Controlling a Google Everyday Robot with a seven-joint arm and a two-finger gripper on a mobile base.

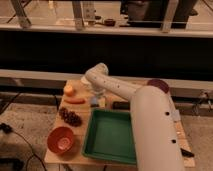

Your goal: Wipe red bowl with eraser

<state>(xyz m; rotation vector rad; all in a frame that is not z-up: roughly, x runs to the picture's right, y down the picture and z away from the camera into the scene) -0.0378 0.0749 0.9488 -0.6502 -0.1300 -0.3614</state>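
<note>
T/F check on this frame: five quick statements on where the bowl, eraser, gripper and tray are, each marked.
1. The red bowl sits near the table's front left corner, left of the green tray. True.
2. The eraser lies inside the red bowl. False: it is on the table behind the tray.
3. The gripper is right above the eraser, well away from the red bowl. True.
4. The grapes are in the green tray. False: they lie on the table left of it.
5. The dark purple bowl touches the red bowl. False: it is at the back right.
</note>
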